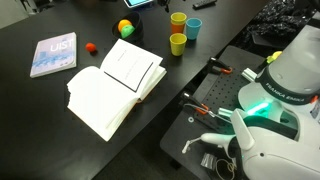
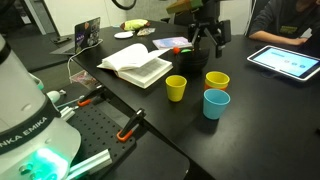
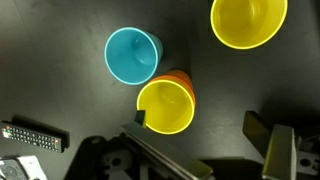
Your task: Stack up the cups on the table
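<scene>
In the wrist view, from above, a light blue cup stands upright. Beside it a yellow cup sits nested in an orange cup. A second yellow cup stands apart at the top right. My gripper is open and empty, high above the black table, its fingers beside the nested pair. Both exterior views show two yellow cups and the blue cup. The orange cup is discernible there. The gripper hangs above them.
An open book lies near the cups. A closed book, a yellow-green ball and a small red ball lie farther off. A tablet lies on the table. The base plate with tools adjoins the table.
</scene>
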`<state>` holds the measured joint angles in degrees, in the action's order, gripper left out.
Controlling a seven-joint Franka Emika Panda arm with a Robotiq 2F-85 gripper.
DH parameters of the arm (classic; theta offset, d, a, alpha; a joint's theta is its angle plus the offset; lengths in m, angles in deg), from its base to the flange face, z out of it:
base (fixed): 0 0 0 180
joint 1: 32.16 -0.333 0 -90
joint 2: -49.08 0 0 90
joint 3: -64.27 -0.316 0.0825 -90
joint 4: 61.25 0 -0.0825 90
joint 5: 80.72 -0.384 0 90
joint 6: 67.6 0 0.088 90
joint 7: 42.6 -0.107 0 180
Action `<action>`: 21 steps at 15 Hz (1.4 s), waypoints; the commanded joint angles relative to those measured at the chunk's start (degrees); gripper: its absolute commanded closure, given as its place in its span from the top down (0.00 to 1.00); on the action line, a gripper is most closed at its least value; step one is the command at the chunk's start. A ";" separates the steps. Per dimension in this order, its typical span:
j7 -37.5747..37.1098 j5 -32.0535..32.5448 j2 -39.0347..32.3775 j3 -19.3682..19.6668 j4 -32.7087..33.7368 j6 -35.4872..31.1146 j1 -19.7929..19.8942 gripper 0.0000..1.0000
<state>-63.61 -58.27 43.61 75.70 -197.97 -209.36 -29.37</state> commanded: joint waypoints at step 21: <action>4.77 -15.04 8.82 -8.01 -20.37 -9.46 -0.10 1.00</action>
<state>-61.42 -69.99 52.33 68.63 -217.08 -214.98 -29.31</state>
